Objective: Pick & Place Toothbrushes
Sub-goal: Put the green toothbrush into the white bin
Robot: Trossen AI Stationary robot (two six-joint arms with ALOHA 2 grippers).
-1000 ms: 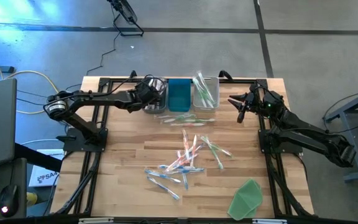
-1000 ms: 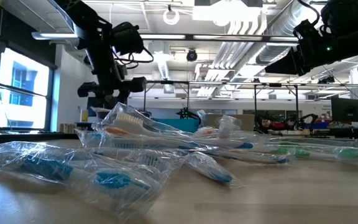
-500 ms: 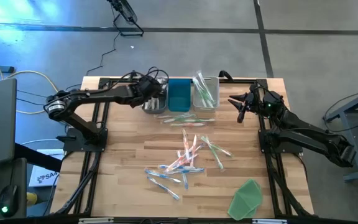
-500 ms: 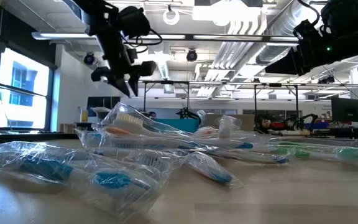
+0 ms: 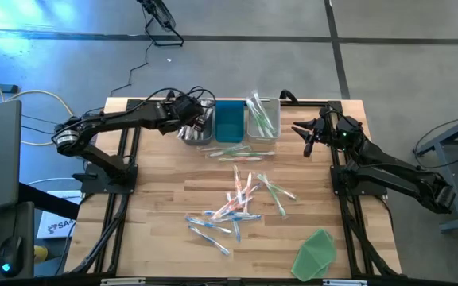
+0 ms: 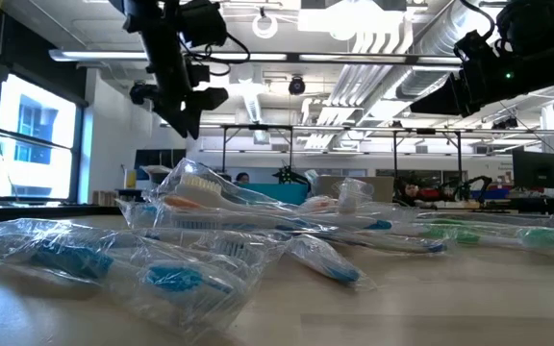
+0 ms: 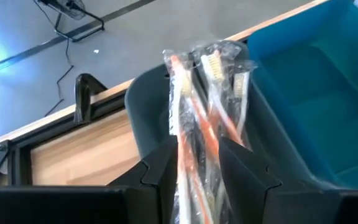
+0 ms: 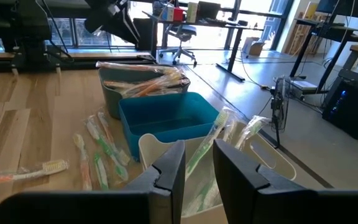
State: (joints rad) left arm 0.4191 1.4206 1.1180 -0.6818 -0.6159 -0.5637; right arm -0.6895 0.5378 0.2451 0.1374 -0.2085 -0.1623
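- Hovering over the grey bin, the left gripper has risen since a second ago; fingers spread, nothing between them.
- Wrapped orange toothbrushes lie in that grey bin (beside the blue bin).
- Loose toothbrushes are unmoved mid-table.
- Right gripper stays near the clear bin, fingers slightly apart, empty.

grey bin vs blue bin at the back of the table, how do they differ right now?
The grey bin holds wrapped orange toothbrushes; the blue bin looks empty. The grey bin sits at the left end of the row, under the left gripper; the blue bin sits in the middle. Both are open-topped and stand side by side.
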